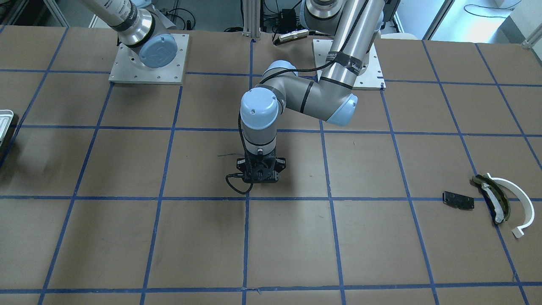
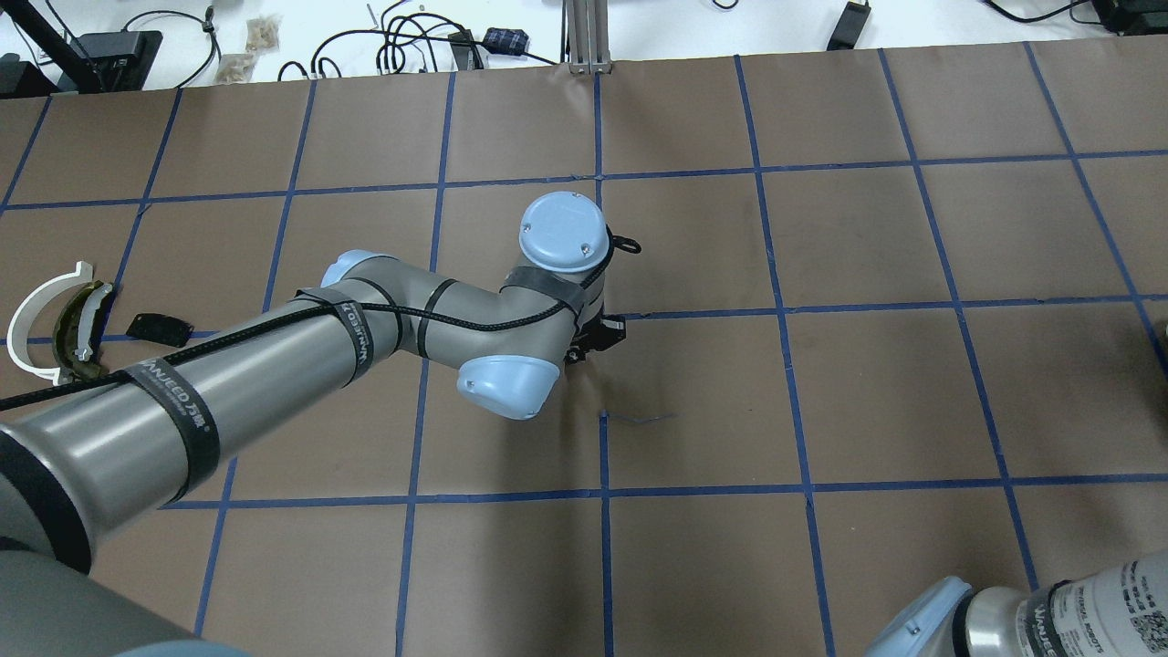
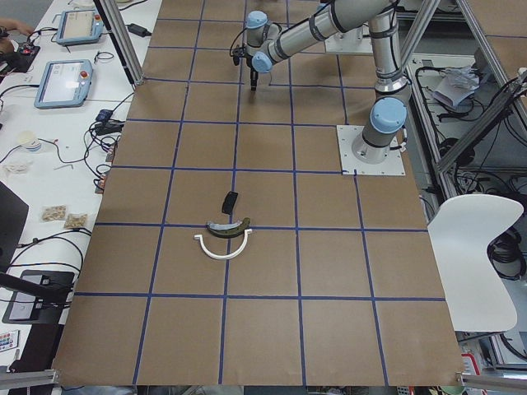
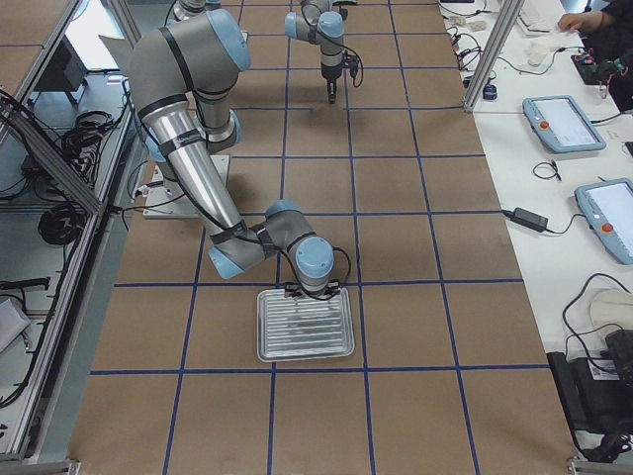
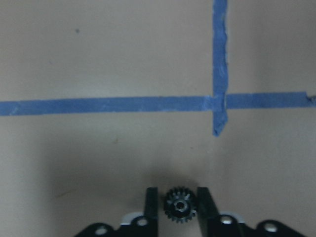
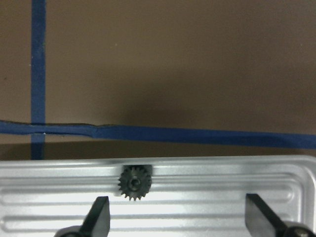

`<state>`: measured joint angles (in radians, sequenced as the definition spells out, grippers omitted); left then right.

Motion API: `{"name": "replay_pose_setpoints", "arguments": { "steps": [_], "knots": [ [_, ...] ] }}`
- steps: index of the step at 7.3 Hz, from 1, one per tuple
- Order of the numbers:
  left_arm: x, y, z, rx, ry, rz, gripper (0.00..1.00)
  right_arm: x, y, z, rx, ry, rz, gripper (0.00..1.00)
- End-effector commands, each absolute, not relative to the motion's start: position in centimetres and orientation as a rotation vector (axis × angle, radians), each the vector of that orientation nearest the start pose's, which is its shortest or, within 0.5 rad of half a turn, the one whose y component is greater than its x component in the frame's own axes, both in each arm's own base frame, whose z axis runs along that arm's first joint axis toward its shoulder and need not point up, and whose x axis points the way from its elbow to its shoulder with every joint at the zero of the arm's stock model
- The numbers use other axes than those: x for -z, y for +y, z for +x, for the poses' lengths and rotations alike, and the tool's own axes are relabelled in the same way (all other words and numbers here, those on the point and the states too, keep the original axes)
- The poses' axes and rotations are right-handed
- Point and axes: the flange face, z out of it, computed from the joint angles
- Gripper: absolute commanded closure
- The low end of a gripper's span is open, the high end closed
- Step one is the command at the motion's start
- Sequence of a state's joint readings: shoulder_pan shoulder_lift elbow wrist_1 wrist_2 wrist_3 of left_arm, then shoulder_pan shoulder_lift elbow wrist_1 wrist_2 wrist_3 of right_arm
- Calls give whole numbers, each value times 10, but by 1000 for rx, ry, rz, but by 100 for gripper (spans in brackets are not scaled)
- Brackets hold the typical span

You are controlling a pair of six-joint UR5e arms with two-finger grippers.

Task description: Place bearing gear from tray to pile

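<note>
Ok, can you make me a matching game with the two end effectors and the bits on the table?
Things:
1. left end effector
2. right end effector
3. white half-ring
4. black plate

Places or states:
A. open above the tray, where a second gear lies
B. right beside the olive strip
C. shut on a small black gear
D. flat on the table, apart from the curved pieces

Pairs: 1-C, 2-A, 3-B, 4-D
</note>
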<state>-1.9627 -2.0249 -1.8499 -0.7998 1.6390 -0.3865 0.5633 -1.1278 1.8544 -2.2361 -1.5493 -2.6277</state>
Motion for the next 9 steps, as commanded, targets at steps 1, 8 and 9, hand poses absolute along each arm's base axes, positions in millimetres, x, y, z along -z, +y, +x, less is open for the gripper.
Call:
{"name": "replay_pose_setpoints", "arguments": {
  "steps": [1, 8, 9],
  "knots": [
    [-192, -481, -323, 92, 3089, 5, 100, -187, -406, -410, 45, 2148, -2221, 7],
    [-253, -498, 111, -73, 2999, 172, 100, -176, -390, -403, 69, 2156, -2204, 48],
    [-240, -481, 182, -74, 3053, 189, 100, -177, -391, -404, 66, 2168, -2203, 67]
  ]
}}
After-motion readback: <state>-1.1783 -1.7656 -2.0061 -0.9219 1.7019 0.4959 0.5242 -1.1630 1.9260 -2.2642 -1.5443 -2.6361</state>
